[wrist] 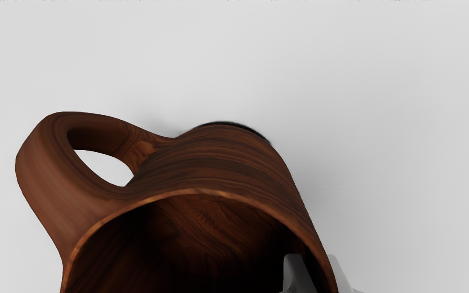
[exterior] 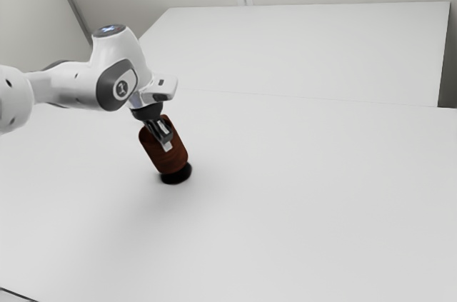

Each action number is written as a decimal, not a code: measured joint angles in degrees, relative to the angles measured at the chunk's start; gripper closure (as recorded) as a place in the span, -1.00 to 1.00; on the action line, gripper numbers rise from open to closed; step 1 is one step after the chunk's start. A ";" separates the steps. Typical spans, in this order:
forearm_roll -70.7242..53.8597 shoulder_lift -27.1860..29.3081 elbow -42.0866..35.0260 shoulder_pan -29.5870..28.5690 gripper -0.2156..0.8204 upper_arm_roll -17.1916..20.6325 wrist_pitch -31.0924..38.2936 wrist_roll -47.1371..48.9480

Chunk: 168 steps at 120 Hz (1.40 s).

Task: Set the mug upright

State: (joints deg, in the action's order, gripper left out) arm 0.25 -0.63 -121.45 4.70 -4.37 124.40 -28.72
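With its two fingers [wrist: 297, 274] on either side of the wall, one inside the mouth and one outside, your gripper [exterior: 166, 143] is clamped on the mug [exterior: 161, 157] near its rim [wrist: 196, 191]. You have the brown wood-grained mug tilted, its open end raised and leaning toward the exterior view's left, its base low over the white table [exterior: 321, 188]. A dark patch [exterior: 176, 177] lies at the base; you can't tell whether they touch. The handle [wrist: 39, 175] juts out well away from your fingers.
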 joint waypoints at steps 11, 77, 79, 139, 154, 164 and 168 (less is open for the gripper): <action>-0.04 -0.29 0.75 1.13 0.93 0.44 -1.59 1.92; -0.01 -4.31 2.69 3.00 0.93 0.49 -4.09 9.39; -0.01 -4.38 2.73 3.00 0.93 0.49 -4.11 9.53; 0.67 -2.66 4.42 3.74 -0.21 0.50 -6.39 11.53; 0.70 -1.04 4.85 3.88 -0.36 0.51 -7.76 11.76; 0.71 -0.85 7.83 4.06 -0.42 0.56 -9.09 11.88; 0.71 -0.86 9.61 4.16 -0.43 0.55 -9.95 11.92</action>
State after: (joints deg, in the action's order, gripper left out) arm 0.96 -1.49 -111.84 8.86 -3.82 114.45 -16.80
